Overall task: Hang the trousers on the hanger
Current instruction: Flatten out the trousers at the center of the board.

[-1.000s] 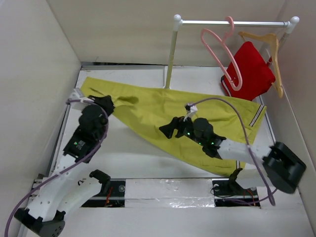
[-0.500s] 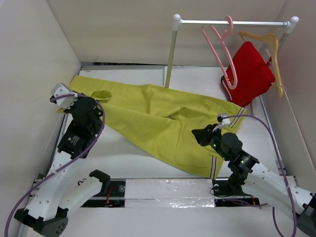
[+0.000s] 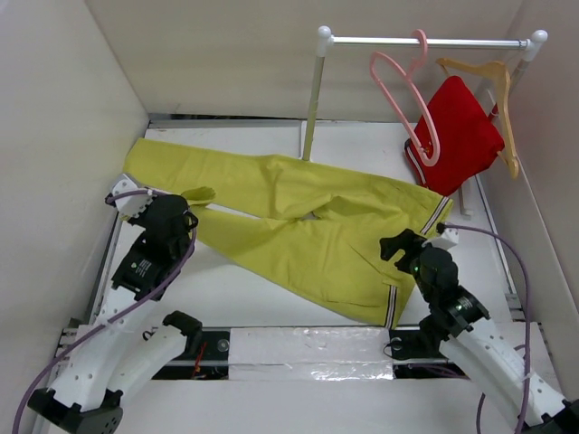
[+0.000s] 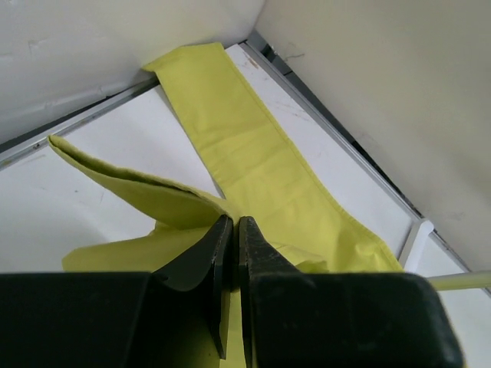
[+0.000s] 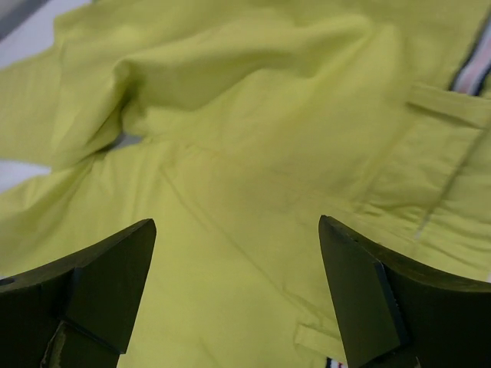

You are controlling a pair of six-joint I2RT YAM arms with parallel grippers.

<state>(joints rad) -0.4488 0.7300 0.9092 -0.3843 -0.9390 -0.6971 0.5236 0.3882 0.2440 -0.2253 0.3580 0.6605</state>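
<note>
The long yellow-green cloth trousers (image 3: pixel 308 231) lay spread on the white worktop (image 3: pixel 244 294), well apart from the thin pink plastic hanger (image 3: pixel 403 95) on its rail (image 3: pixel 452 41). The left gripper (image 4: pixel 230 224) pinched a leg fold; the right gripper (image 5: pixel 234 230) gaped above the seat. No hanging was done yet.

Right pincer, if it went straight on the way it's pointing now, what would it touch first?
The open right pincer would most likely meet the yellow-green cloth trousers, which fill its view ahead, near a pocket; how far off is unclear.
</note>
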